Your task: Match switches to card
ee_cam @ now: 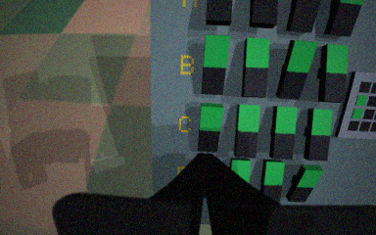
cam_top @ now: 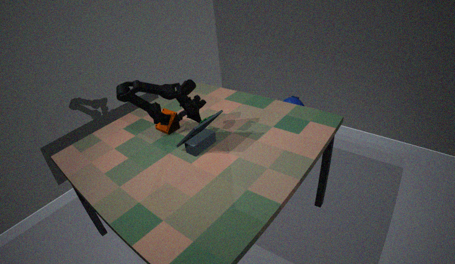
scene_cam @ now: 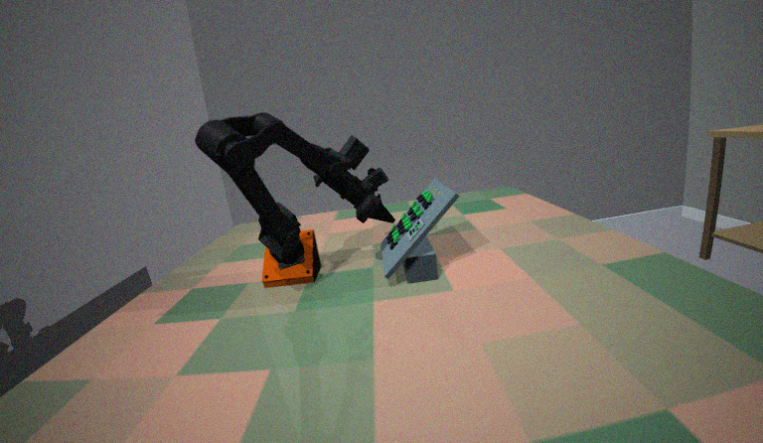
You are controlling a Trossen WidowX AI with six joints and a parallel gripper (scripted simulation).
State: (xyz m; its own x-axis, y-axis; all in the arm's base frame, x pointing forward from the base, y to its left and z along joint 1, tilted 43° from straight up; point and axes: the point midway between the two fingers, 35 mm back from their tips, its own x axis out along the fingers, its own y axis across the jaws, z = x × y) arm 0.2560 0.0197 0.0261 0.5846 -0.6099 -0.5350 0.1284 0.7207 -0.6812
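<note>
Black and pinched tight with nothing in it, the claw (ee_cam: 205,208) points down at the near left corner of the tilted grey panel (scene_cam: 417,225), which sits propped on a block on the checked bench (scene_cam: 506,331) just past the arm's base. Its tip hides the first switch of the lowest row, under the letter C, so that switch lies right below and a little ahead. The small card (ee_cam: 360,107) is off to the right of the grid.
</note>
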